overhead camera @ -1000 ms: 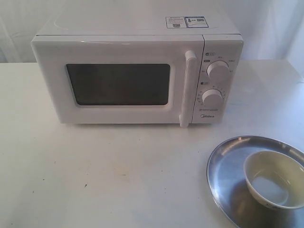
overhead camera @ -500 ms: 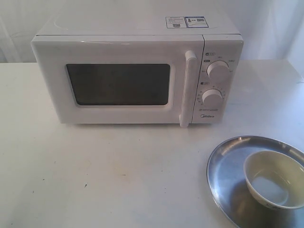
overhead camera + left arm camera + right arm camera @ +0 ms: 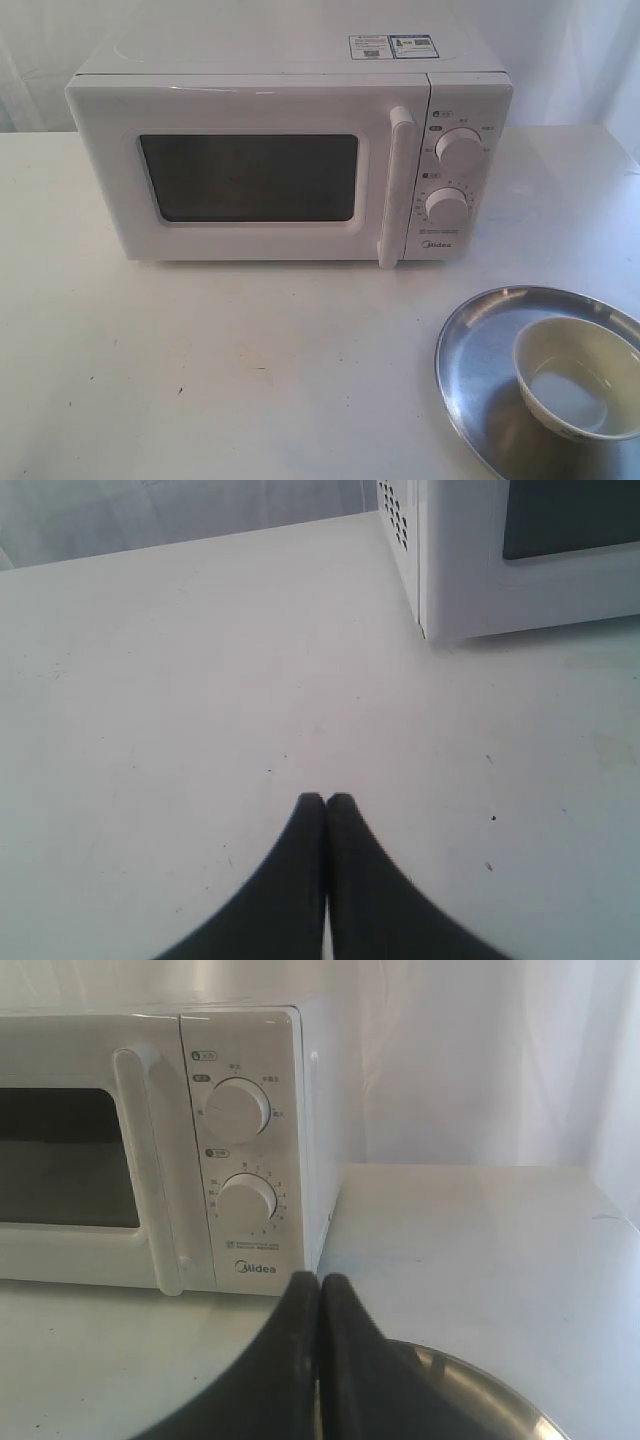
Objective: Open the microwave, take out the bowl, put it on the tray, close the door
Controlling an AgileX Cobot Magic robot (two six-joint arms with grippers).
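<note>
The white microwave stands at the back of the table with its door shut flat and the white bar handle upright. The cream bowl sits inside the silver tray at the front right. Neither arm shows in the exterior view. My left gripper is shut and empty, low over bare table, with the microwave's corner ahead of it. My right gripper is shut and empty above the tray's rim, facing the knobs and the handle.
The white table stretches wide to the left and in front of the microwave. A pale curtain backs the scene. The tray runs off the exterior view's lower right edge.
</note>
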